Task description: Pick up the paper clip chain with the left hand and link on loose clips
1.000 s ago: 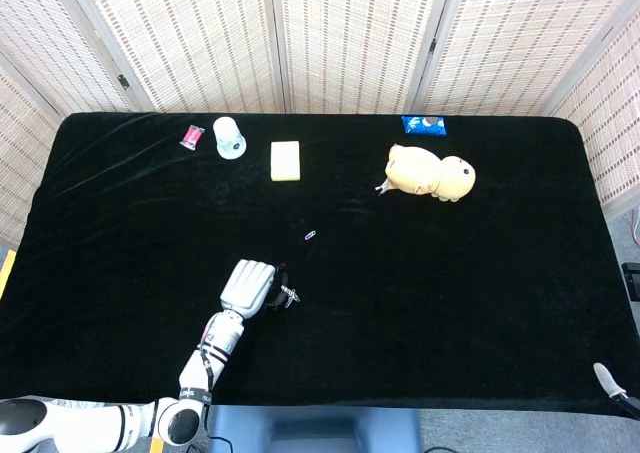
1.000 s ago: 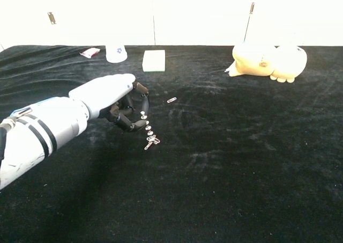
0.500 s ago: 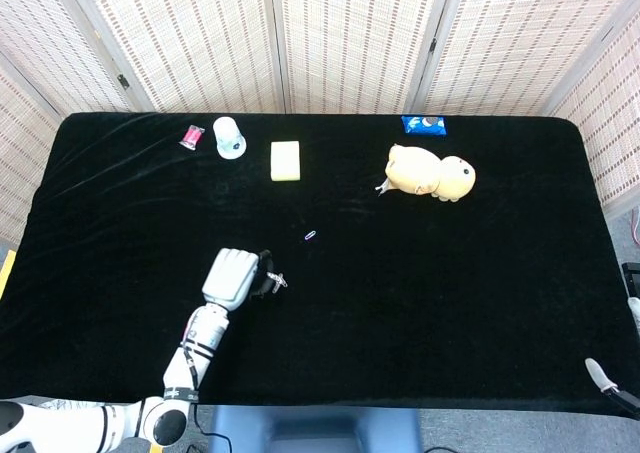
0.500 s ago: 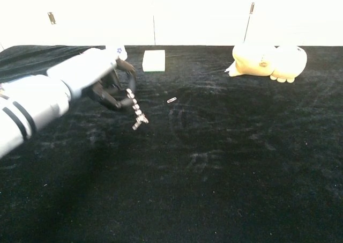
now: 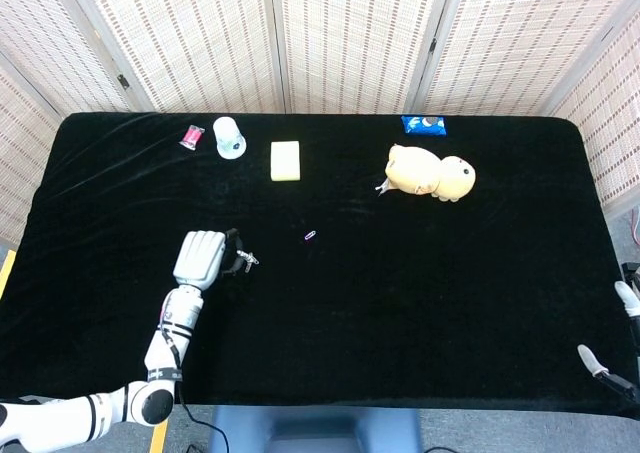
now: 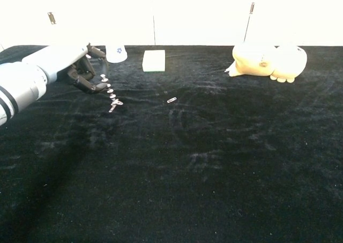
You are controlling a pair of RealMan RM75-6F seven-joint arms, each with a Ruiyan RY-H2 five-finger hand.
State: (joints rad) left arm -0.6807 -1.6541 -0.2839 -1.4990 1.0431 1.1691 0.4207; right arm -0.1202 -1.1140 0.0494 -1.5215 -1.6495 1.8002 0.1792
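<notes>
The left hand (image 6: 80,74) pinches the paper clip chain (image 6: 111,99), which dangles below its fingers; the loose clip (image 6: 171,100) lies on the bench off to its right.

On the black counter (image 5: 420,303) I count one paper clip chain (image 6: 111,99), pinched in the left robot hand (image 5: 199,260), and one loose clip (image 5: 311,235). There is one white cup (image 5: 229,138), one red packet (image 5: 191,136), one pale yellow block (image 5: 285,160), one blue packet (image 5: 424,124) and one yellow plush toy (image 5: 431,173). One robot hand shows clearly; only a sliver of the right robot hand (image 5: 604,363) shows at the edge.
</notes>
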